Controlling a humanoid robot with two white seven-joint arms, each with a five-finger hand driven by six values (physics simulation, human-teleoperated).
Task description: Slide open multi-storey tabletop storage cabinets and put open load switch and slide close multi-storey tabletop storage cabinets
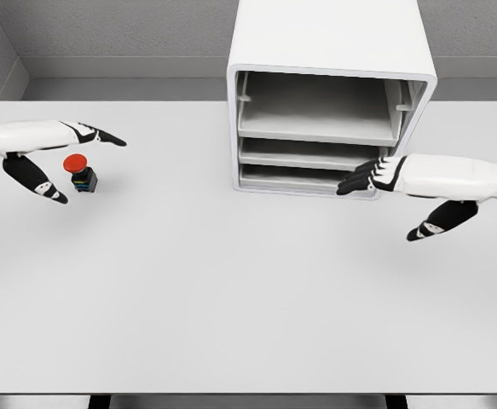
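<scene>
A small load switch with a red round button on a black body stands on the table at the left. My left hand is open around it, fingers stretched behind it and thumb in front, not touching it. The white multi-storey cabinet stands at the back centre-right, its front showing three shelf-like drawers. My right hand is open, its fingertips reaching the lower right front of the cabinet at the bottom drawer.
The grey table stretches wide in front of the cabinet. Its front edge runs along the bottom of the view. A grey wall stands behind the cabinet.
</scene>
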